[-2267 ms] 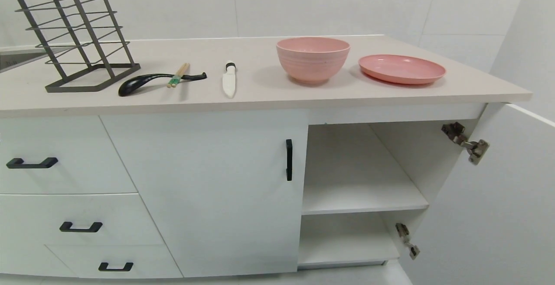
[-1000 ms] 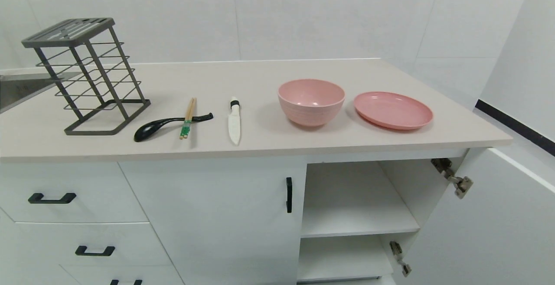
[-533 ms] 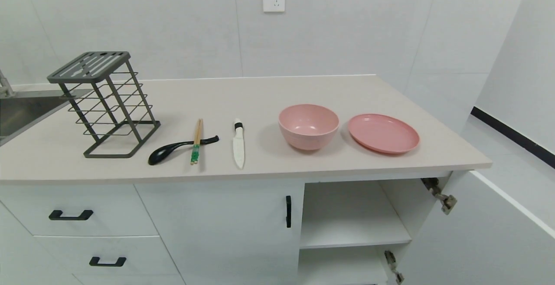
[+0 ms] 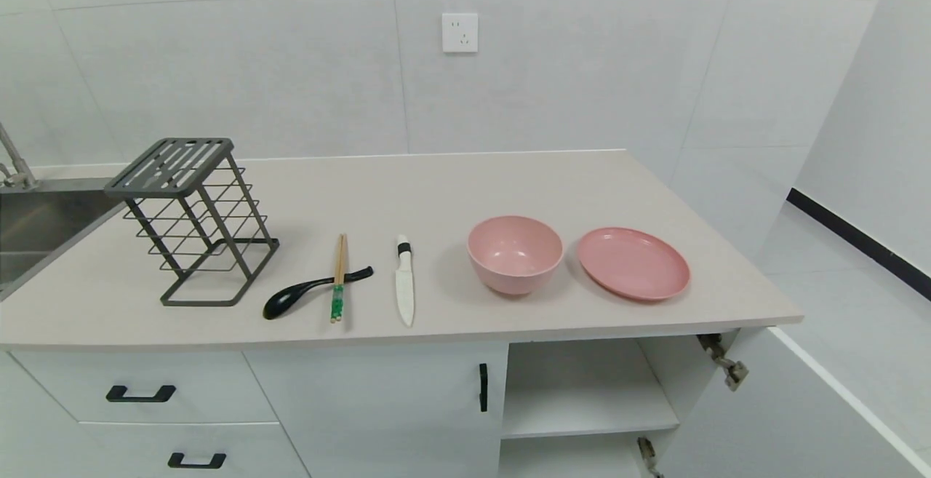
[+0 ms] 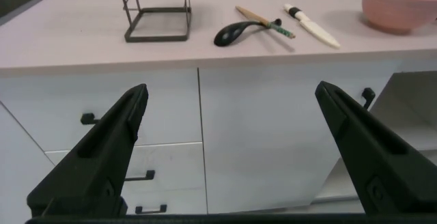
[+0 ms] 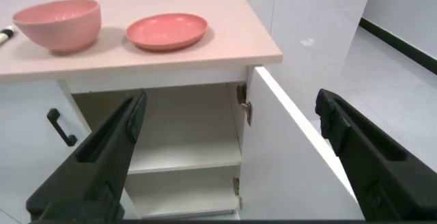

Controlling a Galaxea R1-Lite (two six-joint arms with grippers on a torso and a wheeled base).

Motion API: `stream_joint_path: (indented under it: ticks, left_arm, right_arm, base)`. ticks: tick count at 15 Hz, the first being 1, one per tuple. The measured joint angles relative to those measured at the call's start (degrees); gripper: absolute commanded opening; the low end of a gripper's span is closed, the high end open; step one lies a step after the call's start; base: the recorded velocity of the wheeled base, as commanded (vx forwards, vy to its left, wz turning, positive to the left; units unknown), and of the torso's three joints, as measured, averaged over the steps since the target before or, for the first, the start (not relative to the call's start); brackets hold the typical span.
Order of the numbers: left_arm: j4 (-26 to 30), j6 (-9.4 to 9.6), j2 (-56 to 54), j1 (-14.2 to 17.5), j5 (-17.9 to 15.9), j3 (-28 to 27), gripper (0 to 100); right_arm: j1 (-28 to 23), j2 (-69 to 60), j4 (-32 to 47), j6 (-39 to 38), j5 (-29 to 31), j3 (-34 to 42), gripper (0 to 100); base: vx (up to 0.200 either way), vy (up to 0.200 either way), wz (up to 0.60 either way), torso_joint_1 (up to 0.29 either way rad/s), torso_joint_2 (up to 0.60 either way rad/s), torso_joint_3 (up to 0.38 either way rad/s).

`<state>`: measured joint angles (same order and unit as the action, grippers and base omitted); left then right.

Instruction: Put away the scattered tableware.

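— Where to look for the tableware?
— On the beige countertop (image 4: 436,187), all in a row along its front part. From the robot's left to right: black spoon (image 4: 291,300), chopsticks (image 4: 338,278), white knife (image 4: 404,285), pink bowl (image 4: 514,254), pink plate (image 4: 633,263).
— Touching one another?
— Only partly. Chopsticks laid side by side as a pair, across the handle of the spoon. Knife just beside them but apart, black band at the far end, tip toward the front edge. Bowl standing upright, near the plate, with a small gap between.
— And to the left of the spoon?
— Grey wire rack (image 4: 172,165) with a slotted top, standing near the spoon, not touching. Farther left, steel sink (image 4: 36,220) set into the countertop.
— Under the countertop?
— White cabinet (image 4: 378,405) with black handles. Below the bowl and the plate, an open compartment with a shelf (image 4: 582,409); open door (image 4: 785,420) swung out on the robot's right.
— State of the left gripper (image 5: 231,87)?
— Spread wide, holding nothing. Held in front of the drawers (image 5: 171,115) and the closed door (image 5: 273,135), well back from them.
— And the right gripper (image 6: 231,95)?
— Same: fingers far apart, gripping nothing, facing the open compartment, well apart from bowl and plate.
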<state>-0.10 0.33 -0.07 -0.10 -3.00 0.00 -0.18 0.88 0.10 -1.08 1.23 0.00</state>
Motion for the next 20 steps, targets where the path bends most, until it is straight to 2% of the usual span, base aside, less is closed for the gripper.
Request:
stream_joint_path:
  ticks: [8, 12, 16, 20]
  left_arm:
    - [0.0, 0.0, 0.0, 0.0, 0.0, 0.0, 100]
    - [0.05, 0.1, 0.0, 0.0, 0.02, 0.0, 100]
    - [0.05, 0.11, 0.0, 0.0, 0.44, 0.0, 100]
    - [0.1, 0.13, 0.0, 0.0, 0.44, 0.0, 100]
  right_arm:
    - [0.0, 0.0, 0.06, 0.44, -0.01, -0.05, 100]
    - [0.02, 0.0, 0.11, 0.4, -0.11, -0.05, 100]
    - [0.0, 0.0, 0.09, 0.38, -0.11, -0.07, 100]
    - [0.02, 0.0, 0.09, 0.38, -0.11, -0.07, 100]
  base:
    - [0.0, 0.0, 0.0, 0.294, -0.56, -0.276]
    - [0.0, 0.0, -0.45, 0.033, -0.06, -0.033]
    - [0.0, 0.0, 0.0, 0.0, 0.0, 0.0]
    - [0.15, 0.0, 0.0, 0.001, 0.0, 0.001]
